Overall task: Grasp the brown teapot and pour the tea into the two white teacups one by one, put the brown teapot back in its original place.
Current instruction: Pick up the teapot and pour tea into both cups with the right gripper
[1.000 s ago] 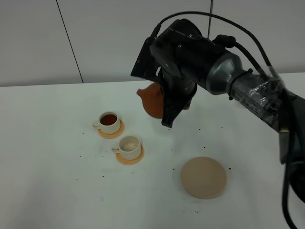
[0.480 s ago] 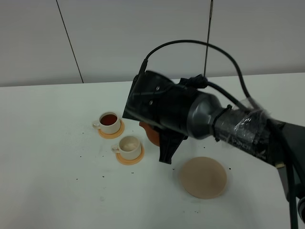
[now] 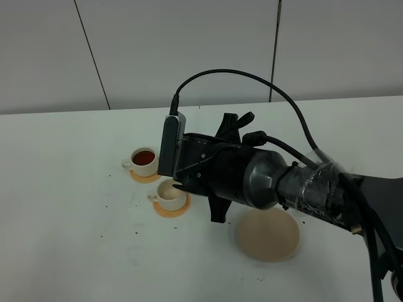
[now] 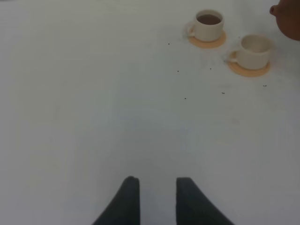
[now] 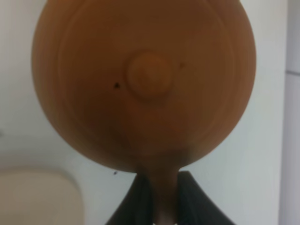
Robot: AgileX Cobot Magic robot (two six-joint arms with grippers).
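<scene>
Beige coaster (image 3: 269, 236), nearest the front, lies flat on the white table (image 3: 63, 239). Right gripper (image 5: 163, 182): jaws closed tight on the handle (image 5: 161, 206) of the brown teapot (image 5: 143, 79), which hangs clear of the table close beside the nearer white teacup (image 3: 169, 195), pale inside, on its saucer (image 4: 248, 71); farther back stands the second teacup (image 3: 145, 157), holding dark tea. Left gripper (image 4: 158, 197): fingers parted a little, gripping nothing, over open table well apart from both cups.
</scene>
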